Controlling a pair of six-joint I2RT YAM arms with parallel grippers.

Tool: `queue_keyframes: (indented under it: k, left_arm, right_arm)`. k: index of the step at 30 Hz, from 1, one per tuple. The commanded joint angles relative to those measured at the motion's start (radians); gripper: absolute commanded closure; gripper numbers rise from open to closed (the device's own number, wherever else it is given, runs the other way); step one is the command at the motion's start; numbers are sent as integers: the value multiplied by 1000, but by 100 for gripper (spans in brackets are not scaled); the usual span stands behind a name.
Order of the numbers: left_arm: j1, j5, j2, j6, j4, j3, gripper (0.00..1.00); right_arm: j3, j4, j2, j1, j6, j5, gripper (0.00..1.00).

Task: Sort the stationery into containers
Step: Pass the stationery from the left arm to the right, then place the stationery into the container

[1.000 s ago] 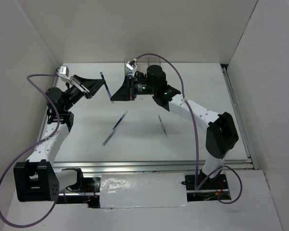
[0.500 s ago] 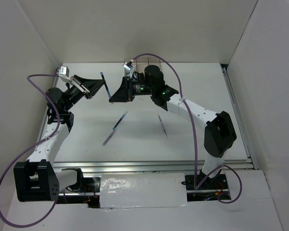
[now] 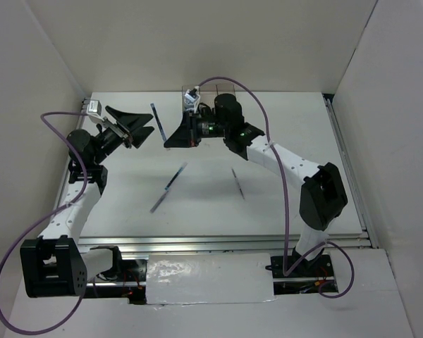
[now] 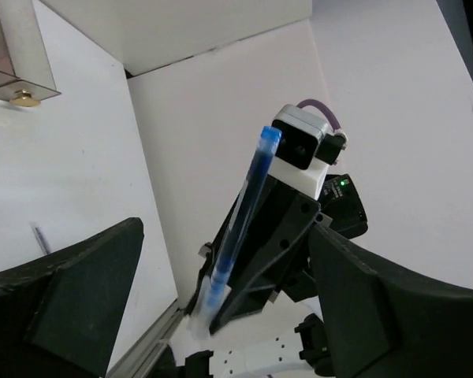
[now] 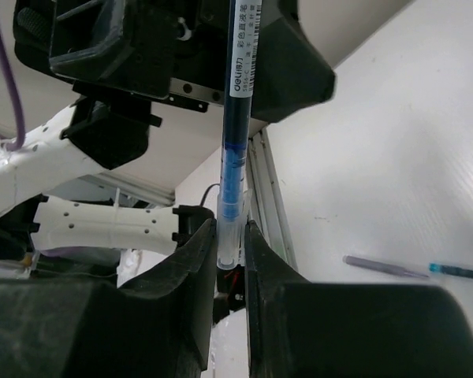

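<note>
A thin blue pen (image 3: 157,121) hangs in the air at the back left of the table. My right gripper (image 3: 166,139) is shut on its clear capped end (image 5: 230,228), and the pen (image 5: 238,118) sticks straight out from between the fingers. My left gripper (image 3: 149,123) faces it with its jaws wide open on either side of the pen (image 4: 244,213), touching nothing. The open left gripper (image 4: 221,315) holds nothing. A brownish container (image 4: 16,51) shows in the top left corner of the left wrist view.
Three more pens lie on the white table: one (image 3: 175,176) in the middle, one (image 3: 157,202) nearer left, one (image 3: 237,183) to the right. White walls close in the sides and back. A metal rail (image 3: 225,241) runs along the near edge.
My left gripper has sprung open and let go of the pen. My right gripper has closed on the pen's lower end, and the pen has shifted slightly right.
</note>
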Motion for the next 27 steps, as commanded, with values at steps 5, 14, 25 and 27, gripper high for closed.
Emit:
queue_keyframes:
  k: [5,14,25,27]
  left_arm:
    - [71,38,-41,154,-121,30,1]
    - [10,-141,-18,721,-690,297,1]
    - [-132,-561,63,1089,-1021,477,1]
    - [-157,-617,92,1131,-1070,509,1]
  right_arm:
    - [14,-205,-103,-127,-198,97,100]
    - [233,-564,28,-237,-502,651,100]
    - [543,-517,409,-323,-547,881,100]
    - [560,-487,455,-329,-547,904,100]
